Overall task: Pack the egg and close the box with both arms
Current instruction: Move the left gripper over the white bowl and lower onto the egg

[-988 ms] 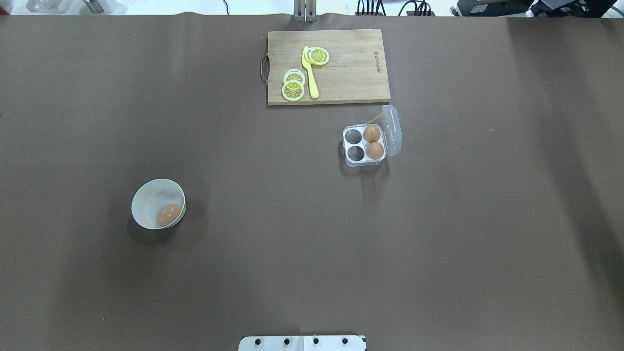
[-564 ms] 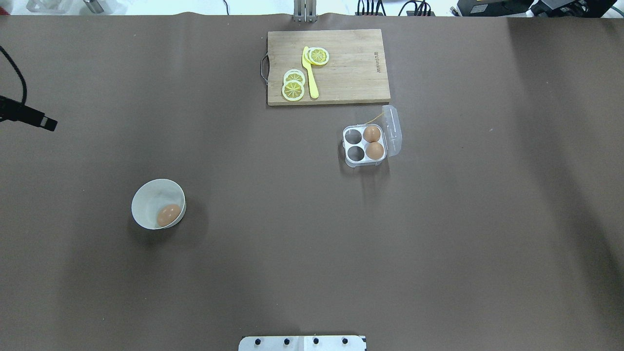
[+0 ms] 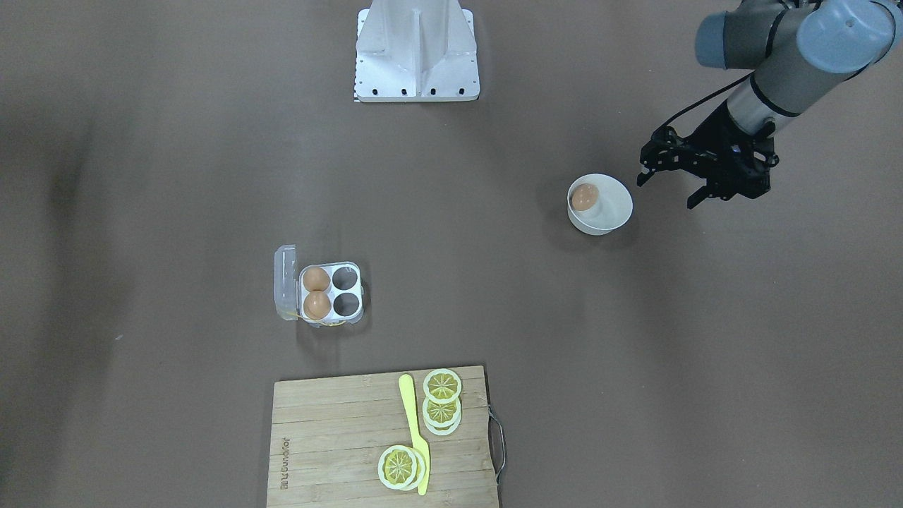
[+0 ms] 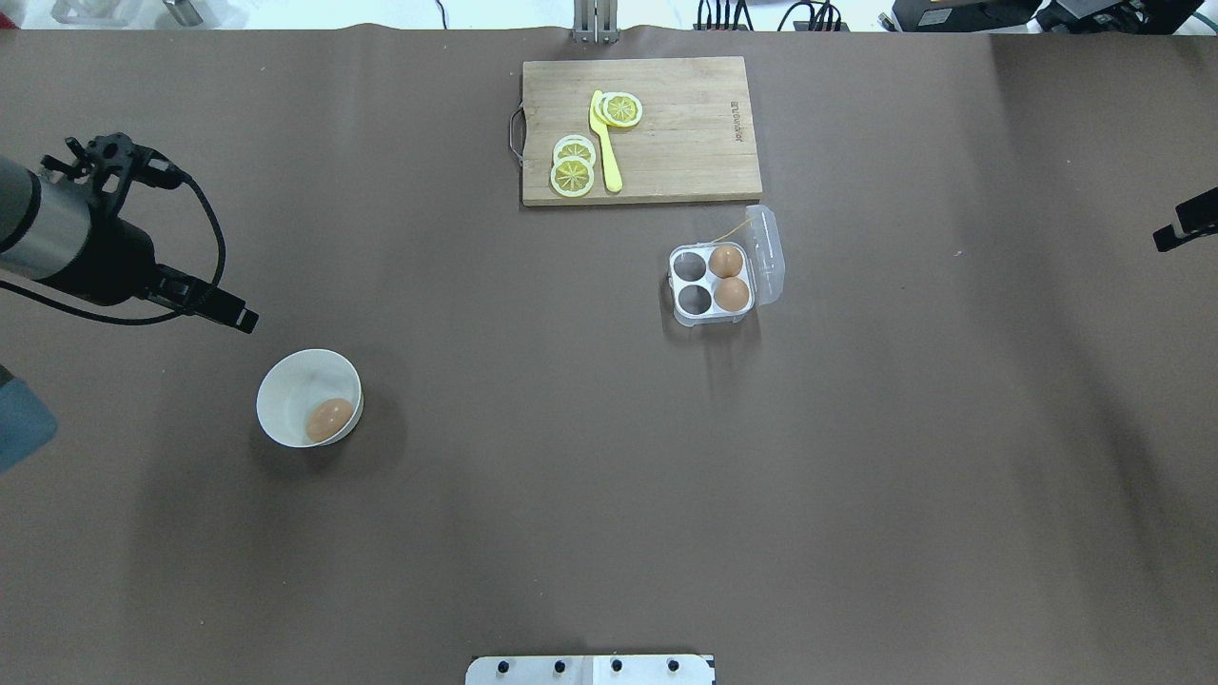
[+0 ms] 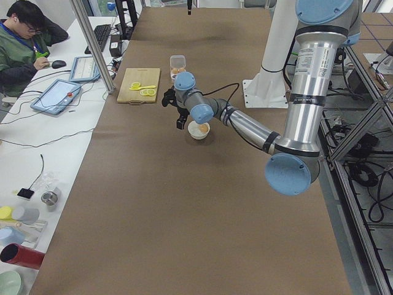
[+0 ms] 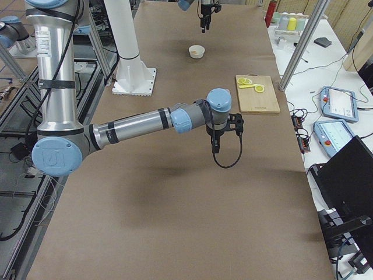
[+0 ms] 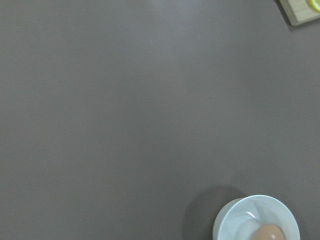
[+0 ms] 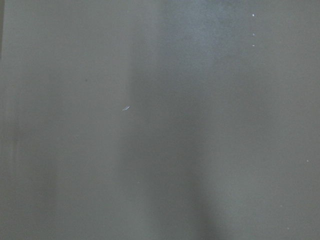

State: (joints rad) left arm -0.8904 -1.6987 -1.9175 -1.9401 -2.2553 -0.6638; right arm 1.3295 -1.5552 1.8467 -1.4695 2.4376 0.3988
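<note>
The brown matte surface lies open on all sides of the box, with bare room between it and the bowl, which stands well apart toward the robot's left. The wooden cutting board lies near the far edge, close behind the box but not touching it. The left hand hovers just beside the bowl on its outer side, fingers spread apart and holding nothing. The right hand hangs over bare surface at the right margin; its fingers are apart. Against the frame 0.6 s ago, the left hand has advanced from the left edge to near the bowl, and the right hand has entered at the right edge; egg, bowl and box are unmoved. The egg, smooth and orange-brown, rests inside the round white bowl against its near wall. The box is square, of clear plastic with a white four-cell tray; its lid stands open on the right side. Two matching eggs fill the cells nearest the lid; the other two cells are empty
</note>
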